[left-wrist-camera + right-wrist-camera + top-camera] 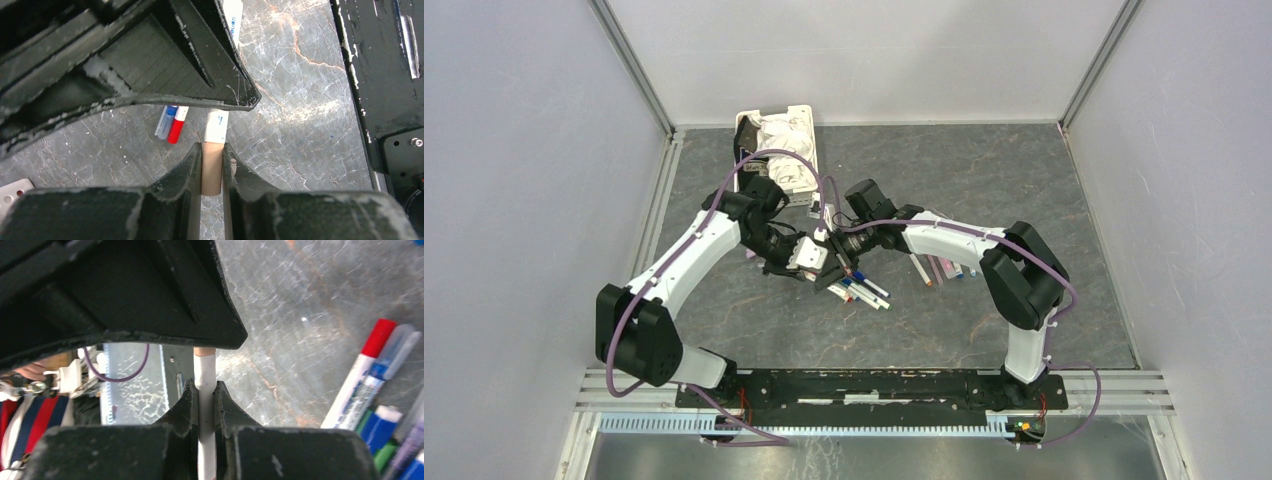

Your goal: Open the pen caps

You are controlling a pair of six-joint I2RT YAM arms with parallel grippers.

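I am holding one pen (205, 371) up over the table (1024, 180) with both arms. My left end effector (212, 150) is pinched tight on the tan cap (211, 172) at one end. My right end effector (204, 388) is pinched tight on the white part of the same pen. The cap looks like it is on the pen, not off yet. To do this well, I think I should keep both grips firm and pull my two arms straight apart, along the line of the pen. I should not pull sideways, so the pen does not bend or slip. A small twist may help if the cap is stuck. My two end effectors are very near each other, so I should go slowly and not bump them. The other pens (861, 288) lie right under me, so I should stay up high and not knock them. The white basket (779, 150) sits near my left arm, behind it, so that arm should not swing back far. There is bare table off to my right, and the walls (514, 200) are well apart from me, so pulling out to the sides looks safe.
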